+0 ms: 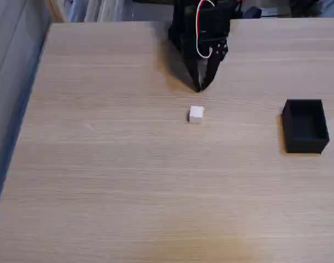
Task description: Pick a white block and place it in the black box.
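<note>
Roughly mid-tabletop, nearer the far edge than the near one, sits the white block point(196, 114), alone on bare wood, one corner turned slightly toward the camera. Gripper point(199, 87) hangs just beyond it toward the far edge, fingertips drawn together to a point, holding nothing, apart from the block. Black box point(305, 126) rests well off toward the right edge, open top up, seemingly empty. Step in hand, by my reading: the approach. Jaws need spreading before descent, wider than the cube; square them to its faces, straddle it evenly, then close. Coming down pinched risks nudging the block away.
</note>
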You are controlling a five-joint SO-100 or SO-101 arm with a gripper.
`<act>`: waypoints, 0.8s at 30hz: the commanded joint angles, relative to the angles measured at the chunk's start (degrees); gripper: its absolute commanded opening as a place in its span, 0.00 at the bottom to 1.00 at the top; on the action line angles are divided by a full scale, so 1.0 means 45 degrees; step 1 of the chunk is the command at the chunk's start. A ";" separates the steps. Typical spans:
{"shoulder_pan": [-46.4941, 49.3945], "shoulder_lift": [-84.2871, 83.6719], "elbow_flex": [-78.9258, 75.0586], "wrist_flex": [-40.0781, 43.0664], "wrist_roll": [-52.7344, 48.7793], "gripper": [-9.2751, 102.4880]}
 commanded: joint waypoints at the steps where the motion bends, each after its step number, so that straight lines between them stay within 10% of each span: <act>1: 0.0508 0.0078 0.0195 0.0039 -0.0137 0.08; 24: 0.0156 0.0078 0.0195 0.0039 -0.0137 0.08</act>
